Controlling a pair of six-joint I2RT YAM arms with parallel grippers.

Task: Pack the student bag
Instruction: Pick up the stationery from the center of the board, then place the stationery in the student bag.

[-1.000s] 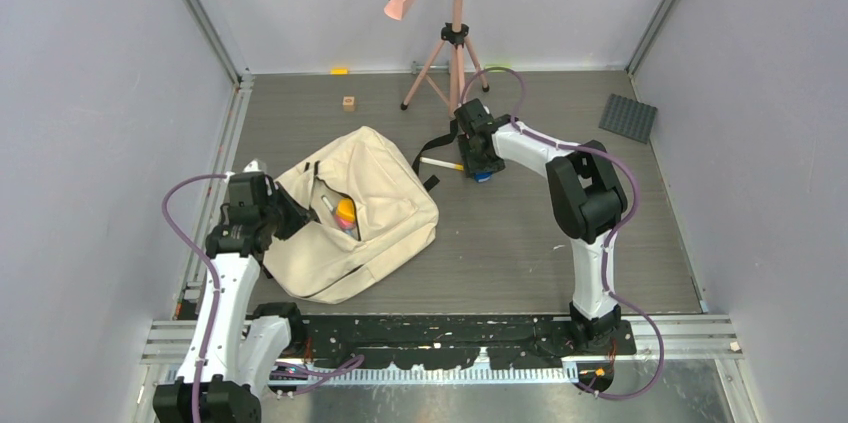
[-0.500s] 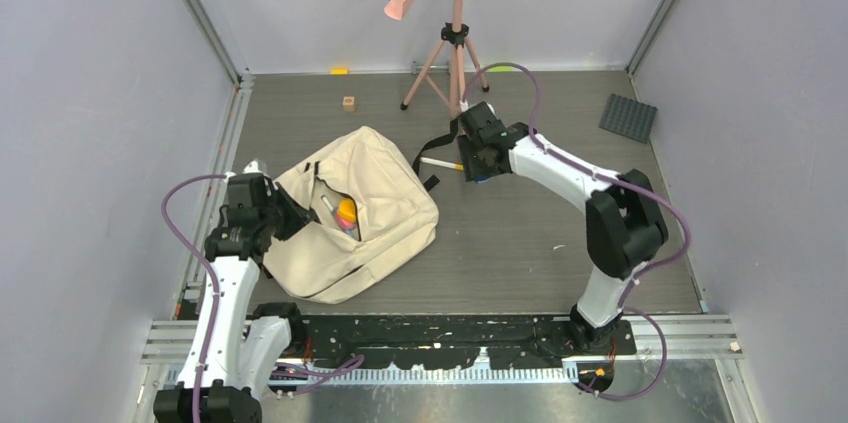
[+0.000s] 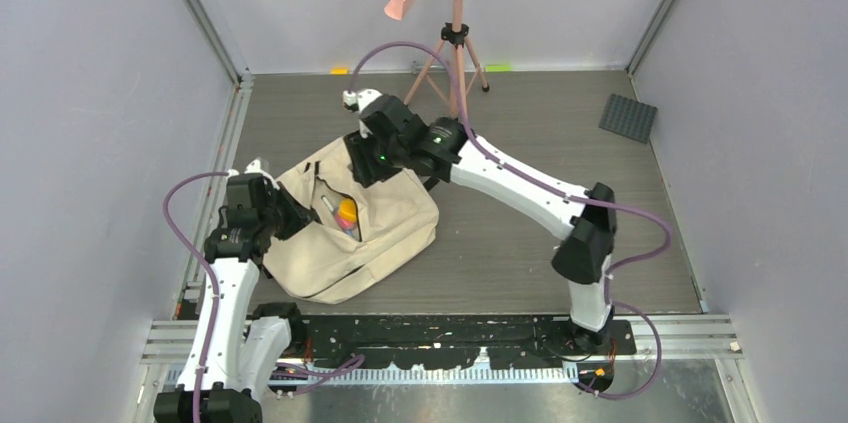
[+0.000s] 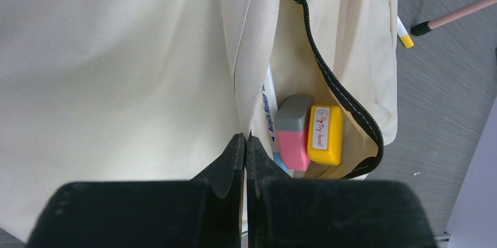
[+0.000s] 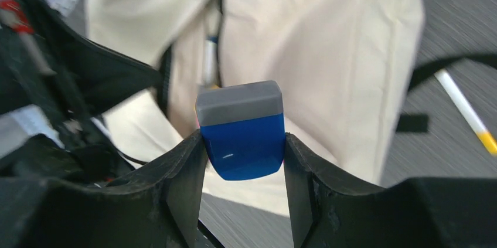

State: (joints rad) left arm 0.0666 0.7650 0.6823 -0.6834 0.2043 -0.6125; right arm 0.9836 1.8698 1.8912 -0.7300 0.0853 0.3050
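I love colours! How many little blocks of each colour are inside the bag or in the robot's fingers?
Blue-and-grey block, in the right gripper: 1
Pink-and-grey block, in the student bag: 1
Yellow block: 1
Total: 3

A pink-legged tripod (image 3: 457, 15) stands at the far edge of the table (image 3: 520, 243), a small yellow piece (image 3: 339, 70) and a green piece (image 3: 497, 67) on either side; a dark studded plate (image 3: 628, 117) lies far right

Left arm (image 3: 226, 288) bent, jaws pinched tight; right arm (image 3: 510, 181) outstretched, jaws seemingly gripping.

Robotics lab cell: blank panel walls (image 3: 90, 93), aluminium rails (image 3: 199, 13), a tripod (image 3: 456, 38).
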